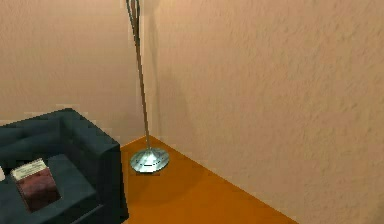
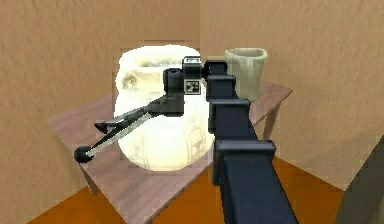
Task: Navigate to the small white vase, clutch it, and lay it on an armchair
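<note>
On a brownish table [image 2: 120,185] stands a small pale vase [image 2: 246,68] with a flared rim, at the back right corner. A much larger cream, lumpy jar [image 2: 160,140] sits at the table's middle. My arm rises from the arm side view's bottom edge and passes just left of the small vase. The gripper [image 2: 90,140] reaches left across the front of the large jar, its thin fingers [image 2: 125,120] ending over the table's left part. It holds nothing. A dark blue armchair [image 1: 85,150] shows at the forward view's lower left.
A reddish box [image 1: 36,183] lies on the armchair's seat. A floor lamp's thin pole [image 1: 141,70] and round metal base [image 1: 149,159] stand in the room's corner beside the armchair. Orange floor [image 1: 190,195] stretches along the pink wall at the right.
</note>
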Robot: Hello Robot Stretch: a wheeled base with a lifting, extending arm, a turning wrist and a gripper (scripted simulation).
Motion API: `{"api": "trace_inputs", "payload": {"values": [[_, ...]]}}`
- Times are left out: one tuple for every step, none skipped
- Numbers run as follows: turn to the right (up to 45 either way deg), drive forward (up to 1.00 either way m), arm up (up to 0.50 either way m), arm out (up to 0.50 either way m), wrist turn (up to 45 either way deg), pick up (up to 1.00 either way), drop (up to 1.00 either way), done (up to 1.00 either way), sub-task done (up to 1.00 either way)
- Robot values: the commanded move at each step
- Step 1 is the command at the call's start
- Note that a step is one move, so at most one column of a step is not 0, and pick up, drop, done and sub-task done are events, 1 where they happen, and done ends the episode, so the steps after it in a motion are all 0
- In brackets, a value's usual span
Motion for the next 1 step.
{"api": "trace_inputs", "payload": {"values": [[0.0,0.0,0.0,0.0,45.0,0.0,0.0,0.0,0.0]]}}
